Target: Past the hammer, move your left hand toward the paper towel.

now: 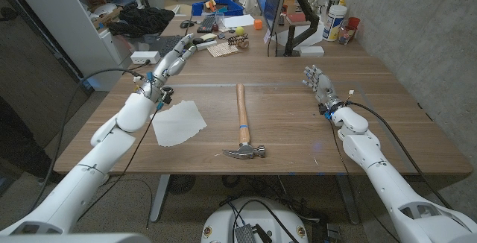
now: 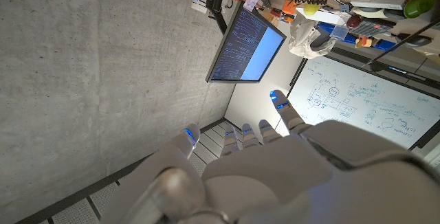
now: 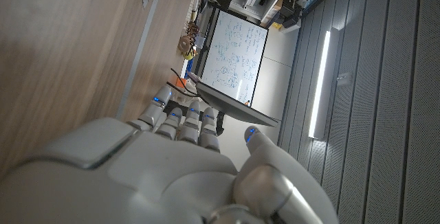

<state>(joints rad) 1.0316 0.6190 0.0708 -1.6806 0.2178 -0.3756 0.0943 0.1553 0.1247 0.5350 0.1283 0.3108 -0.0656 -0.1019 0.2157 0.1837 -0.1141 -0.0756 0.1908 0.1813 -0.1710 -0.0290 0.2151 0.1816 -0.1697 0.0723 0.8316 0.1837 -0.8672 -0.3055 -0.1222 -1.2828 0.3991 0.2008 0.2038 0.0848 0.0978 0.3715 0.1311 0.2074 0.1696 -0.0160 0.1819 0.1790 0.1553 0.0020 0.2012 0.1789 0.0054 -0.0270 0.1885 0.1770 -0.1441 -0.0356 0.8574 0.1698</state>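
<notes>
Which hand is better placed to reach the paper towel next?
Left. The left hand is raised on the paper towel side; the right hand is beyond the hammer.

Table (image 1: 298, 116): wood-grain top, matt, smooth, mid-brown. Hammer (image 1: 241, 120) on table: pale wooden handle, blue band low on it, head of grey metal with dull shine. Paper towel (image 1: 179, 122), left of hammer: white paper, matt, slightly crinkled. Left hand (image 1: 173, 58) and right hand (image 1: 319, 86): silver-grey plastic-looking shells, smooth, satin sheen. Arms: glossy white casing. Wall right of table: rough grey concrete.
</notes>
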